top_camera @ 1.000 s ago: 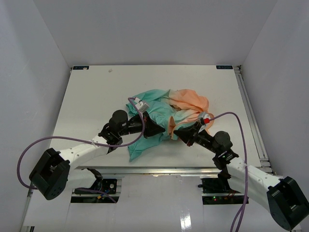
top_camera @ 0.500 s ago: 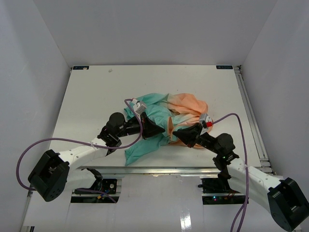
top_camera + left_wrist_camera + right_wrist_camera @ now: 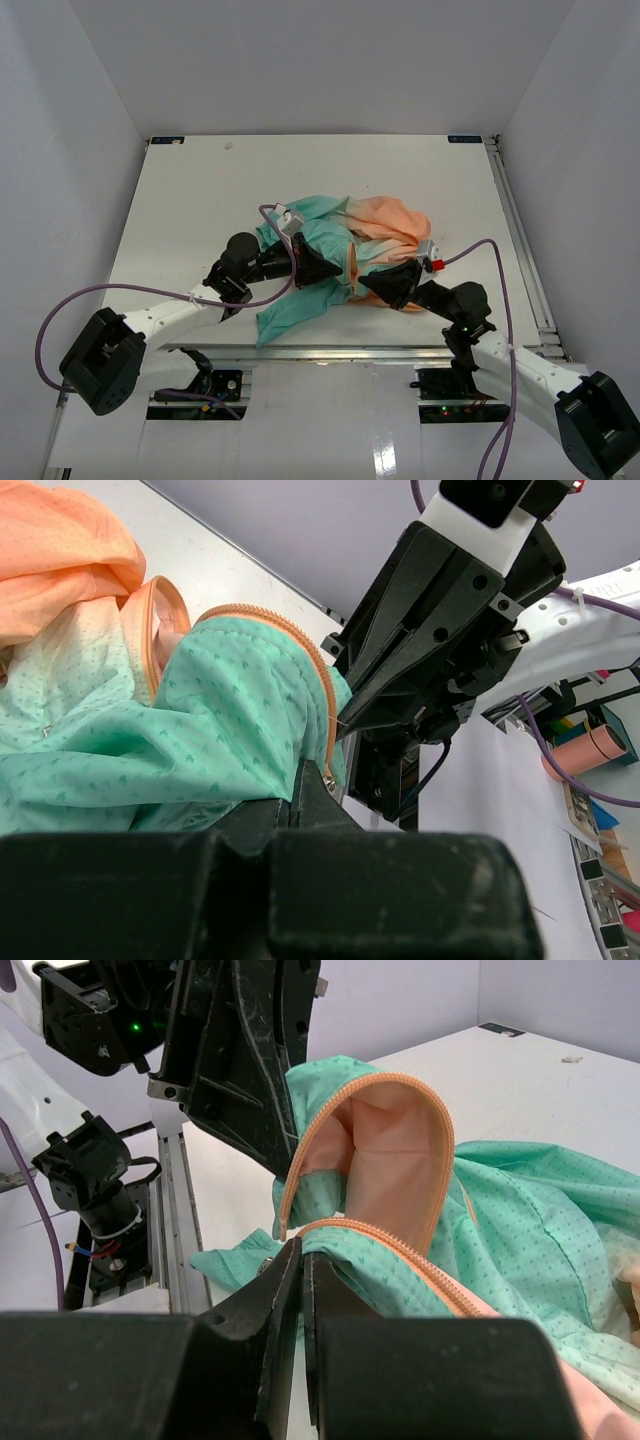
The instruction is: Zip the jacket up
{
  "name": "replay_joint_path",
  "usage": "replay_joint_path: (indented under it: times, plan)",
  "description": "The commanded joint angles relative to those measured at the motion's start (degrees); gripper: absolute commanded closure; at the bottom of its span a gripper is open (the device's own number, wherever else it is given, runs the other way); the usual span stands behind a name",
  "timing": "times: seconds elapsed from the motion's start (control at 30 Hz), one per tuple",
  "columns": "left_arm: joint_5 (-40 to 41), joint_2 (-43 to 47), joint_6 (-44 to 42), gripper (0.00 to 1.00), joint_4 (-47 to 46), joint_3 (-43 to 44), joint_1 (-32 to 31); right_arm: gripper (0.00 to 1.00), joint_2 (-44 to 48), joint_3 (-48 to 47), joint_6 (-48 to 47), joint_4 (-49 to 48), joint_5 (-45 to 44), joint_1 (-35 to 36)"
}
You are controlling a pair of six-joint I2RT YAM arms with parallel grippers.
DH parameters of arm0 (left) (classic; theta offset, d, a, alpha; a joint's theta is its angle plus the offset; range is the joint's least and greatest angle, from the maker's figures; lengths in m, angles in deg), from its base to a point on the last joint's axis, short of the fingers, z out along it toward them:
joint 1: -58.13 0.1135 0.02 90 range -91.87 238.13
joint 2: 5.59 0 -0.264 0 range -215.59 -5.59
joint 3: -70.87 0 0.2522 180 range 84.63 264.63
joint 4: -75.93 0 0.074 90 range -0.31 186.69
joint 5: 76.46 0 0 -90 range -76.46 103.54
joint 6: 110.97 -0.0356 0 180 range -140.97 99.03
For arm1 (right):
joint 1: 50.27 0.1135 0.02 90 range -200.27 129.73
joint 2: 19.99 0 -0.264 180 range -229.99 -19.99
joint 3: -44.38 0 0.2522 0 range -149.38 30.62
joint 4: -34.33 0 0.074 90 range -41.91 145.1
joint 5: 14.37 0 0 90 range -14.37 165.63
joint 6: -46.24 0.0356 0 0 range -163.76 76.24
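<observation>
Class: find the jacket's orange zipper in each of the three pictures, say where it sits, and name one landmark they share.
Top external: zipper near the centre, between the left claw and right claw.
Left wrist: zipper curves through the middle, down into the left claw.
Right wrist: zipper arches across the centre, above the right claw.
Shared landmark: the teal cloth of the jacket beside it.

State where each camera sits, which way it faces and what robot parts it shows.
Top external: above and behind the arms, looking down on the table, the jacket and both arms.
Left wrist: on the left arm, facing past the left gripper at the right gripper.
Right wrist: the mirror case, past the right gripper at the left gripper.
Both wrist views share the jacket's orange zipper.
</observation>
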Motion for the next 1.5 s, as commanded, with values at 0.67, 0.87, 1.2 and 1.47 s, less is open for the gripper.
replay_joint_path:
  times: [0.67, 0.87, 1.2, 1.47]
  plan:
    - [-5.8, -1.7, 2.6, 1.0, -3.7, 0.4, 0.2, 0.92, 1.3, -0.1, -0.8, -5.7, -0.4, 0.2]
    - [-7.3, -2.1, 3.4, 1.0, -4.1, 0.6, 0.2, 0.92, 1.3, -0.4, -1.6, -6.2, -1.1, 0.3]
    - [-6.3, -1.9, 3.8, 1.0, -1.8, 1.3, 0.2, 0.92, 1.0, -0.2, -2.0, -8.1, -1.6, 0.3]
    - [-3.5, -1.4, 9.0, 1.0, 0.3, 2.8, 0.2, 0.92, 1.8, -0.1, -4.8, -8.0, 1.0, 0.3]
